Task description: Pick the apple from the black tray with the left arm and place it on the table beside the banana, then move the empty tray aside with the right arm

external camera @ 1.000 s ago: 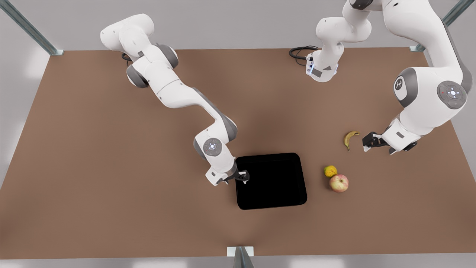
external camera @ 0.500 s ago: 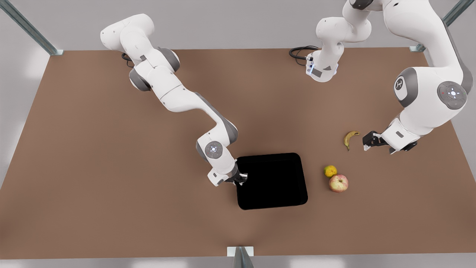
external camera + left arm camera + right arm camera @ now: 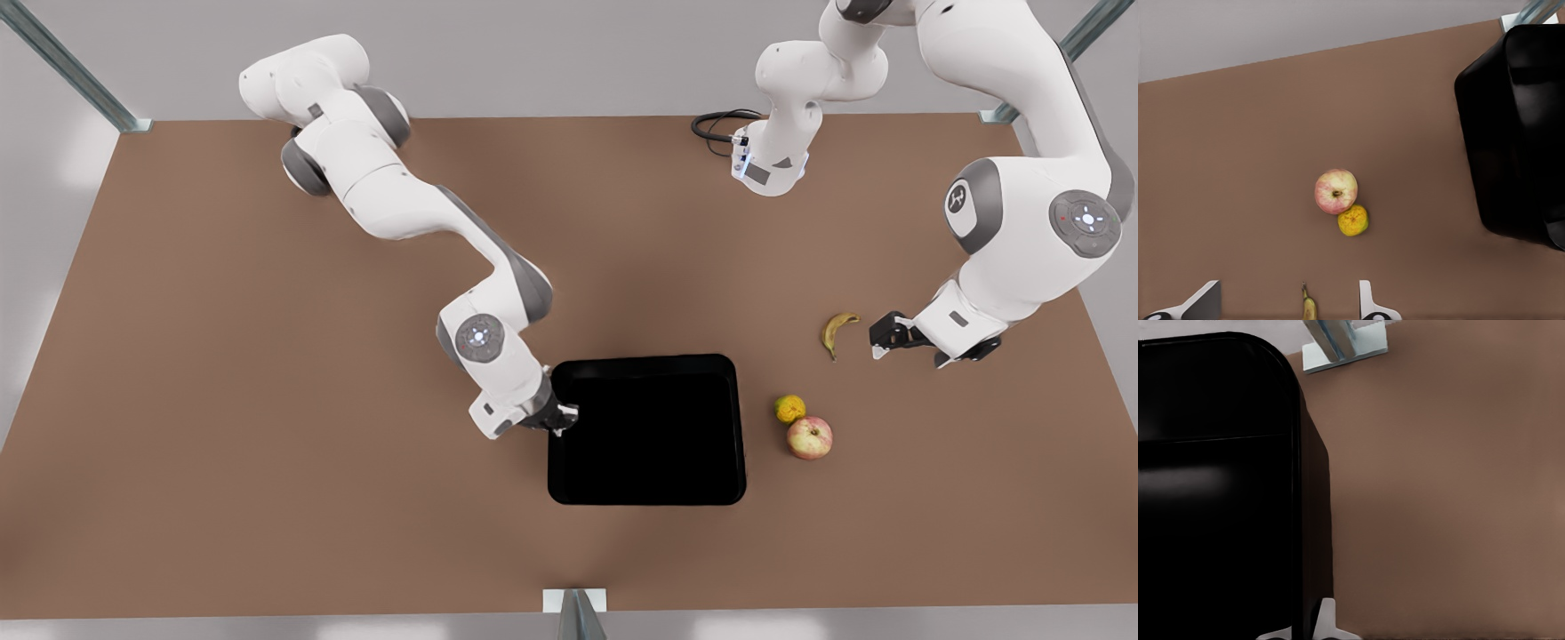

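My right gripper (image 3: 562, 425) is clamped on the black tray's (image 3: 649, 436) rim, at the front view's left edge.

The table (image 3: 267, 400) lies bare beyond that edge; the apple (image 3: 809, 437) sits near the banana (image 3: 836, 332), where my left gripper (image 3: 878, 342) hovers spread.

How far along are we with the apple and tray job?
Done: the apple sits on the table near the banana, touching a small citrus, and the black tray is empty. In hand: the right end effector grips the tray's rim on the front view's left. The left end effector waits open by the banana. Left: carrying the tray aside and letting go.
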### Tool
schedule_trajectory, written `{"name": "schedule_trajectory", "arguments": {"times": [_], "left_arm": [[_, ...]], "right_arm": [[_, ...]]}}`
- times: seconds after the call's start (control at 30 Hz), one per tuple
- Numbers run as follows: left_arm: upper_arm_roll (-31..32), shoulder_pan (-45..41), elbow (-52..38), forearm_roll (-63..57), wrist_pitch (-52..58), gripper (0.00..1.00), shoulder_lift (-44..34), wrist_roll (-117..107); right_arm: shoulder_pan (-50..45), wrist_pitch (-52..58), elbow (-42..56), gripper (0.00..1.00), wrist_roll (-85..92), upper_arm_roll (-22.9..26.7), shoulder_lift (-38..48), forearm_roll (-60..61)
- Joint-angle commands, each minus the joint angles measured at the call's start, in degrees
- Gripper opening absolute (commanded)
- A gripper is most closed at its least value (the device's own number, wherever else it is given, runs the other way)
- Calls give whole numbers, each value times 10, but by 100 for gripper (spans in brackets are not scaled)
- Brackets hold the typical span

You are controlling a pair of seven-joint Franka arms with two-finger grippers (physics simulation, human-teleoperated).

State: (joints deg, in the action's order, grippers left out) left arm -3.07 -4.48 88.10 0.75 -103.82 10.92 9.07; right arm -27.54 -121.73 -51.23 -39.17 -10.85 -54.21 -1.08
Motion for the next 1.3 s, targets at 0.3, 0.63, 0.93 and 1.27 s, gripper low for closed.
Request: {"name": "schedule_trajectory", "arguments": {"times": [0.3, 0.63, 0.93, 1.27], "left_arm": [[0, 0, -2, 0, 1, 100, -1, 3], [0, 0, -2, 0, 1, 100, 0, 3], [0, 0, -2, 0, 1, 100, -1, -4], [2, -4, -28, -3, -2, 100, 13, -33]], "right_arm": [[242, 413, 0, 14, 537, 2, 133, -9], [350, 200, -157, 15, 761, -2, 205, -6], [362, -18, -414, 15, 794, 79, 304, 85], [358, -88, -434, 28, 762, 112, 234, 86]]}}
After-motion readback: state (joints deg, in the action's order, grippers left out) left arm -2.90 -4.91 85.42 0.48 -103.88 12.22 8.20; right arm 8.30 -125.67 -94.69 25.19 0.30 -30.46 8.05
